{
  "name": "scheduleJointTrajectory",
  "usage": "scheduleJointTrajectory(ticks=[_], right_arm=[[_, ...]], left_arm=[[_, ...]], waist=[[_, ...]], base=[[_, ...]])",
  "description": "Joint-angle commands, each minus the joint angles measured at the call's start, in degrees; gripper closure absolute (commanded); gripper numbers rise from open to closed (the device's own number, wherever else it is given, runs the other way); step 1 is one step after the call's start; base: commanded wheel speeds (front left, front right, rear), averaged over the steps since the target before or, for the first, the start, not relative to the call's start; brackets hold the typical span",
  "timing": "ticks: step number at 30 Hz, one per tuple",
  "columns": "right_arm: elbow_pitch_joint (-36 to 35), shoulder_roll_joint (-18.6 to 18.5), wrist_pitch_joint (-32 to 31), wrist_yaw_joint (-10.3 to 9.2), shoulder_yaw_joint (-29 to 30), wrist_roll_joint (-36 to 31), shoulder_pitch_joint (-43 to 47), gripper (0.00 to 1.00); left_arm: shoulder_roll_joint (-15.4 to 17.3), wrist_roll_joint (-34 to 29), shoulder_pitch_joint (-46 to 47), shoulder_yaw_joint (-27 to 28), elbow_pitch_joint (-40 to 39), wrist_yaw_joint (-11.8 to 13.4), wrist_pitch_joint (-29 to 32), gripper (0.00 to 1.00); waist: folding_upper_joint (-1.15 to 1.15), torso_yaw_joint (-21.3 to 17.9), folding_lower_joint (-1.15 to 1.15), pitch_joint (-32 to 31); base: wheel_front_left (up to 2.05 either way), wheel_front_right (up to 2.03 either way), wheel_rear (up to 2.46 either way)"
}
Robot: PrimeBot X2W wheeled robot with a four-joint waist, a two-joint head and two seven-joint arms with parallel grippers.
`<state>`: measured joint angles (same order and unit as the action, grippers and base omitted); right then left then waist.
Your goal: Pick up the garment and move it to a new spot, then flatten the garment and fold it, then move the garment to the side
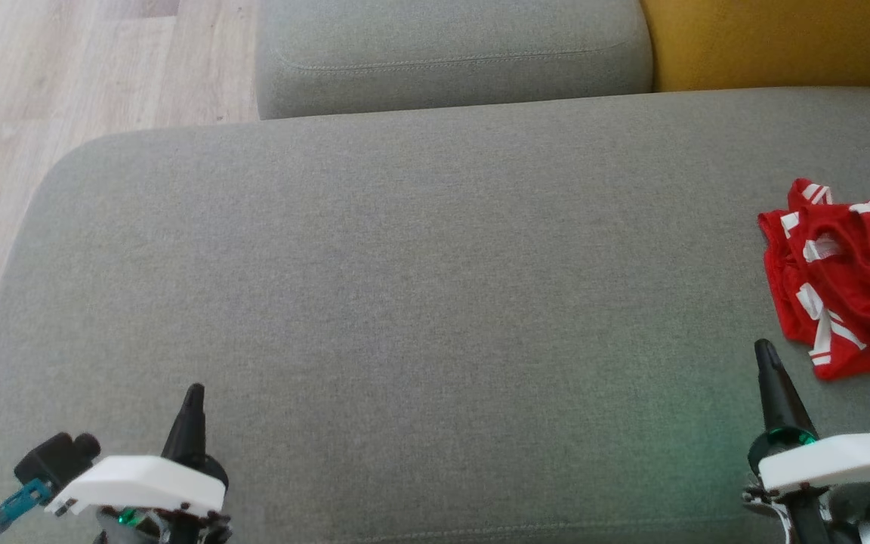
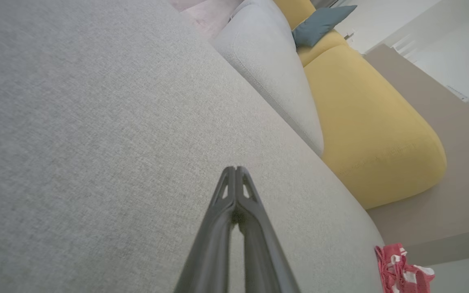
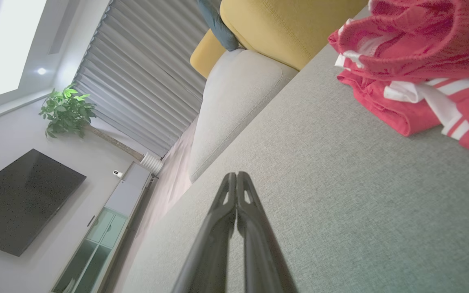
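Right wrist view: the right gripper (image 3: 234, 174) has its jaws pressed together on nothing, poised over the grey seat cushion (image 3: 340, 195). The left gripper (image 2: 236, 168) is likewise clenched and empty, over the cushion's near left part. The garment (image 1: 846, 279) — red with white stripes — lies crumpled in a heap at the cushion's right end, near the right gripper and well apart from the left. It looks light, soft and limp, so it should sag and drape once lifted. A raised fold or the banded edge on the heap's near side seems the best place to pinch, since a single flat layer might slip out.
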<state>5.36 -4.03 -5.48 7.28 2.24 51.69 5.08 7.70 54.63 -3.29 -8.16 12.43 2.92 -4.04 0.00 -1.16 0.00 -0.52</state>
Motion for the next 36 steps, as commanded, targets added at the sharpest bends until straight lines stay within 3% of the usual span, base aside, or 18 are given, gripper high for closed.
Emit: scheduleJointTrajectory(ticks=[1,36], right_arm=[[-1.4,-0.6,0.8,0.11,-0.2,1.5,-3.1,1.00],[4.5,-0.3,0.6,0.17,1.4,25.5,-7.8,1.00]], left_arm=[[0.3,1.3,3.3,2.2,-1.6,-0.9,0.2,1.00],[-2.0,23.5,6.9,8.6,0.2,-6.5,5.5,1.00]], waist=[[0.00,0.0,0.00,0.0],[0.00,0.7,0.00,0.4]], base=[[0.00,0.00,0.00],[0.00,0.00,0.00]])
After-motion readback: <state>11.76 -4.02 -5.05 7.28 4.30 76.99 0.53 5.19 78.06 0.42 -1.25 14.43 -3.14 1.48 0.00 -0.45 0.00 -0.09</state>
